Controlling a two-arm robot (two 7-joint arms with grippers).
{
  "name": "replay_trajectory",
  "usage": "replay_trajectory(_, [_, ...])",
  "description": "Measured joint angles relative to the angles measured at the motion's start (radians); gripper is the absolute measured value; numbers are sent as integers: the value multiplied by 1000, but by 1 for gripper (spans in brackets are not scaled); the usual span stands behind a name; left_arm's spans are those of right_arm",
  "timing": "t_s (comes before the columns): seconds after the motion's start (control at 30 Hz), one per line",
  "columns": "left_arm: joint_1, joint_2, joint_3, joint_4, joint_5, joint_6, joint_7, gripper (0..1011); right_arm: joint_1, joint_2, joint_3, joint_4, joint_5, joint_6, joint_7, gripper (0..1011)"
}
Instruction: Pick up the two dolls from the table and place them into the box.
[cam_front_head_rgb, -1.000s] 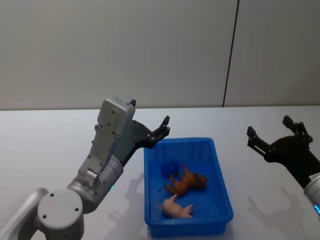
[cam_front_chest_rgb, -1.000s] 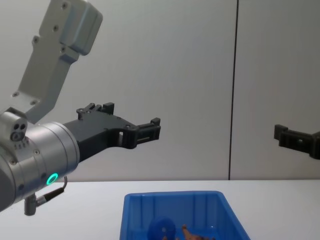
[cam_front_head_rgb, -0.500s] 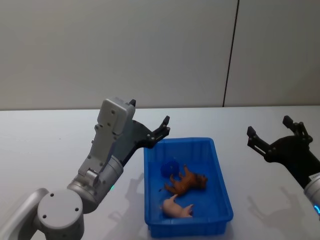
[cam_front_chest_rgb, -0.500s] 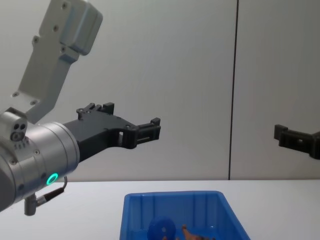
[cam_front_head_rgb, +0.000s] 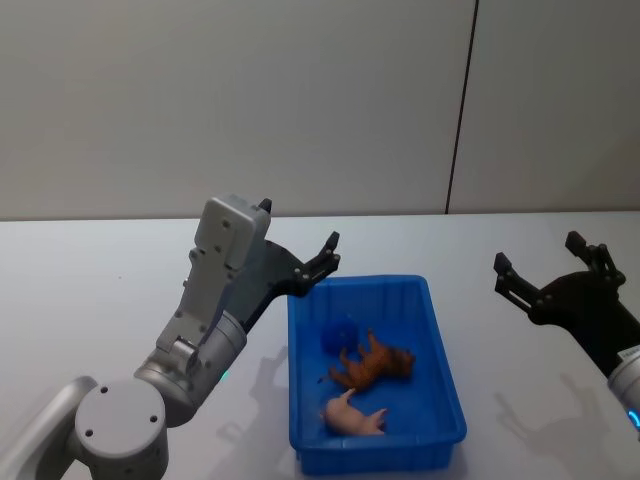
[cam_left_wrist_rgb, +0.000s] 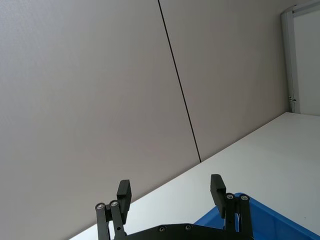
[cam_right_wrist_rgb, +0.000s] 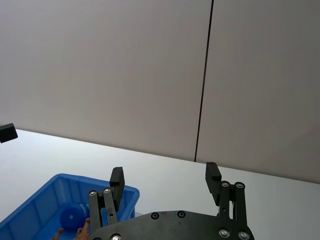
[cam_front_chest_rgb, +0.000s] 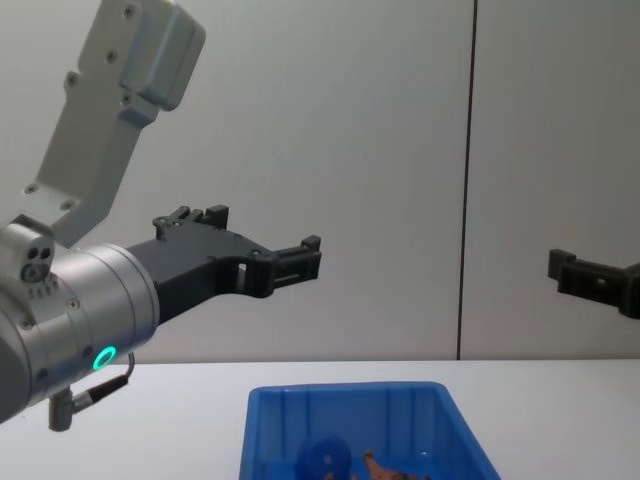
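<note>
The blue box stands on the white table between my two arms. Three things lie inside it: a brown four-legged animal in the middle, a pale pink pig nearer me, and a blue ball-like object at the far left. My left gripper hangs open and empty above the box's far-left corner. My right gripper hovers open and empty off to the box's right, well above the table. The chest view shows the box rim and the blue object low down.
A plain grey wall with a dark vertical seam stands behind the table. White tabletop stretches on both sides of the box. The left arm's grey wrist housing rises large at the chest view's left.
</note>
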Motion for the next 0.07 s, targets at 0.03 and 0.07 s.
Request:
replay_trajectory(0.03, [0, 0, 0, 0, 0, 0, 0, 1004, 0, 0, 0, 0, 0, 0, 0, 1001])
replay_trajectory(0.07, [0, 0, 0, 0, 0, 0, 0, 1004, 0, 0, 0, 0, 0, 0, 0, 1001])
